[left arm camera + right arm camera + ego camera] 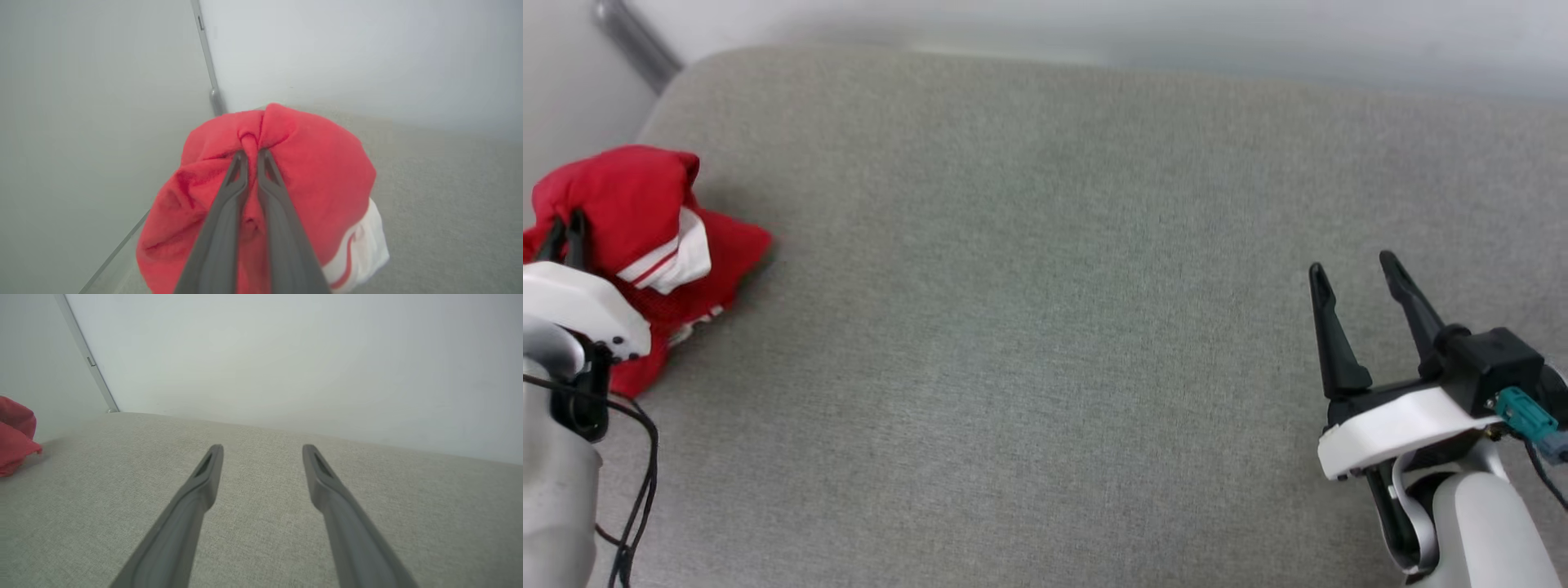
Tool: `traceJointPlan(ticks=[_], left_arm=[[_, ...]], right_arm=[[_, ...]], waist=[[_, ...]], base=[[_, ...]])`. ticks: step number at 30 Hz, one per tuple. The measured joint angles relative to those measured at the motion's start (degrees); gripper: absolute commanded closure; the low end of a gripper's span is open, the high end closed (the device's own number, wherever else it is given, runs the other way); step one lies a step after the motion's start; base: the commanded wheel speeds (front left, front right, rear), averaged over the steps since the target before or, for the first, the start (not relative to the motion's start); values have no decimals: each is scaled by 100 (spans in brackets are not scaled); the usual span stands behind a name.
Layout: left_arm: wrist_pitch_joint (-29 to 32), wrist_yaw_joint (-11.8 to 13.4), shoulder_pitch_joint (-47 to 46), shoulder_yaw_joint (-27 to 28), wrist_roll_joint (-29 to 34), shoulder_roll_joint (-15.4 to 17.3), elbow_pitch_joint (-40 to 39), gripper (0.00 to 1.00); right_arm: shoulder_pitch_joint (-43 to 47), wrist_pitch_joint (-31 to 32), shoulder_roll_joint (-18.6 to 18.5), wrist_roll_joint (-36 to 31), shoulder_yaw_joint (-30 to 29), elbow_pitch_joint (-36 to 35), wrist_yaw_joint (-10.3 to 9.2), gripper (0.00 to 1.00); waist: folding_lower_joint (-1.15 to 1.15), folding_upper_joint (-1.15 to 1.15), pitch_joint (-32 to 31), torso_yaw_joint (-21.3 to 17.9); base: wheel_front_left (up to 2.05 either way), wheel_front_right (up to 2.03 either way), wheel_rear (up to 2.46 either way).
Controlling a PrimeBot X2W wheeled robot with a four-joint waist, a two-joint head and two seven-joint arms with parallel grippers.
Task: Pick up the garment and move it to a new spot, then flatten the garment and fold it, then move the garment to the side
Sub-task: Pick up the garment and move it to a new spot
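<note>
The garment (645, 237) is a bright red jersey with a white, red-striped panel, bunched in a heap at the far left of the grey padded surface. My left gripper (565, 224) is shut on a pinched fold of the garment (310, 163) near the heap's top; in the left wrist view my left gripper (252, 153) has its fingers almost together with red cloth puckered between the tips. My right gripper (1354, 268) hovers open over bare surface at the lower right, far from the jersey. The right wrist view catches my right gripper (262, 450) open and the garment (14, 437) at its left edge.
The grey fabric surface (1045, 327) stretches wide between the two arms. Its left edge (114, 253) lies right beside the jersey heap. Pale walls with a metal corner strip (633, 41) rise behind and to the left. A black cable (637, 482) hangs by my left arm.
</note>
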Motion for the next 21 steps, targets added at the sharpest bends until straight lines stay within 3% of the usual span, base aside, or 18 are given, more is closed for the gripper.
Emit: traceJointPlan(ticks=[5, 11, 21], left_arm=[[-517, 183, 75, -60, 181, -131, -512, 100], [-644, 365, 532, -241, 396, -361, -1552, 100], [-501, 516, 1285, -871, 468, -1070, -3283, 100]], right_arm=[[233, -49, -1, 137, -67, 111, 0, 0], [563, -45, -2, 211, -172, 155, 0, 0], [899, 147, -1, 227, -190, -48, 1, 0]], waist=[[0, 0, -456, 14], [-1, 0, -992, -125], [-2, 0, -1377, -995]], base=[[0, 0, 0], [0, 0, 0], [0, 0, 0]])
